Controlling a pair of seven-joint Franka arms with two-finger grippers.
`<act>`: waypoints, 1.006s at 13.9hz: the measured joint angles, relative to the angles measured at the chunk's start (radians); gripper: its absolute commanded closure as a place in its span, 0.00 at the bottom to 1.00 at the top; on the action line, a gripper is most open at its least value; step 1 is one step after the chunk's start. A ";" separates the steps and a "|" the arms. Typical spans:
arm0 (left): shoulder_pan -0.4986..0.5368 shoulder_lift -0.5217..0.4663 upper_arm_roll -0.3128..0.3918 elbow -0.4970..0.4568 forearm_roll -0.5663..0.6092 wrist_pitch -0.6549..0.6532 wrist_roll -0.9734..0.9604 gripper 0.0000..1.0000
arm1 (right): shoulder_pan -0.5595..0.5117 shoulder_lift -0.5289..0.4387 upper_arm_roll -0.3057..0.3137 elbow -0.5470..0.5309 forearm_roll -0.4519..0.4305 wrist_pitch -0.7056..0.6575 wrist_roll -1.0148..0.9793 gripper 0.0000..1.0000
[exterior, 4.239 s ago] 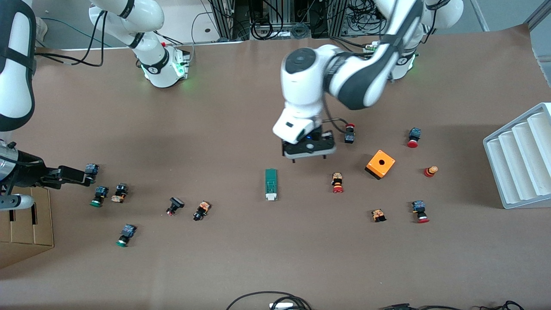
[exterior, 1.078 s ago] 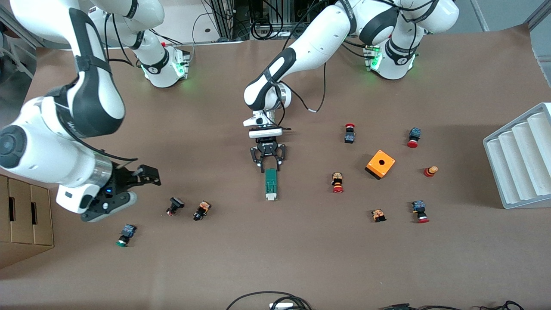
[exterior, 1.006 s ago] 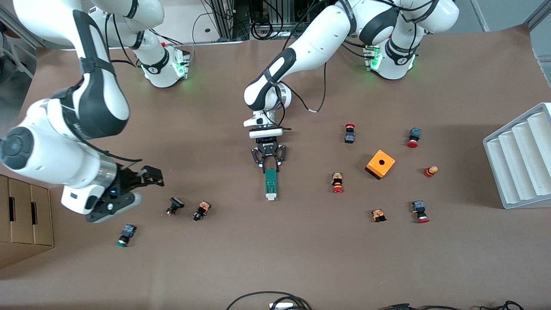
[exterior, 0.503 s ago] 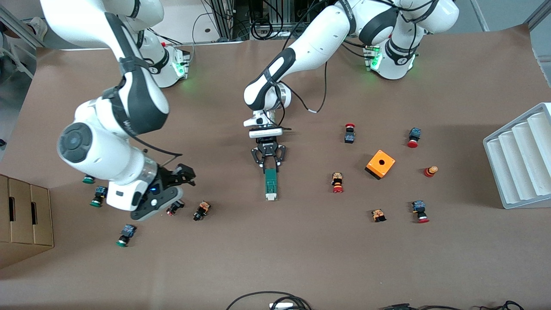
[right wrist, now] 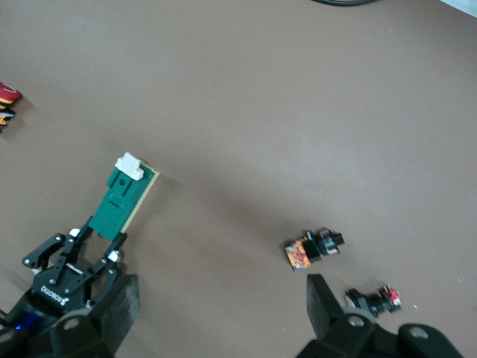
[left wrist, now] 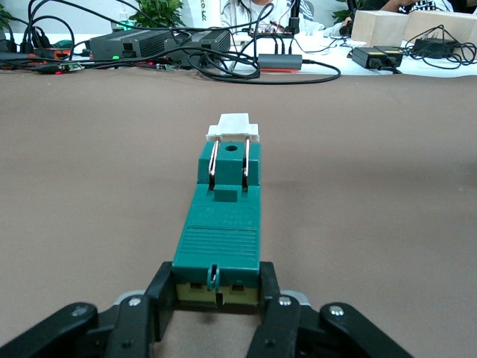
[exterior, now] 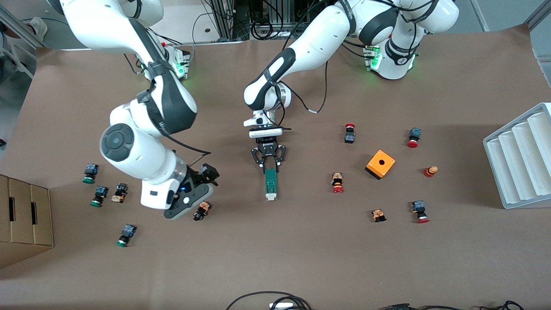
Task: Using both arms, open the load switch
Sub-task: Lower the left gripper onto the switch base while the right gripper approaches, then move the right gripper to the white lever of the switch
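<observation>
The load switch (exterior: 270,185), a narrow green block, lies flat mid-table with its white sliding piece at the end nearer the front camera. My left gripper (exterior: 269,166) is low at the table, shut on the end of the load switch (left wrist: 223,216) away from the white piece; its fingers (left wrist: 160,298) press both sides of that end. My right gripper (exterior: 205,187) hangs open and empty above the table, beside the load switch toward the right arm's end. The right wrist view shows the load switch (right wrist: 123,198) and the left gripper (right wrist: 71,261) off to one side of the right gripper (right wrist: 223,313).
A small orange-and-black push-button (exterior: 201,210) lies right by the right gripper. More push-buttons are scattered at both ends. An orange square box (exterior: 380,163) and a white ribbed rack (exterior: 521,159) sit toward the left arm's end. A cardboard box (exterior: 21,215) stands at the right arm's end.
The right arm has swung in from its end of the table toward the load switch, gripper still open. The left gripper came down earlier and has stayed shut on the switch.
</observation>
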 measured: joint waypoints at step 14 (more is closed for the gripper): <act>-0.019 0.030 0.001 -0.002 0.082 -0.072 -0.040 0.48 | 0.084 0.128 -0.001 0.017 0.000 0.174 -0.633 0.01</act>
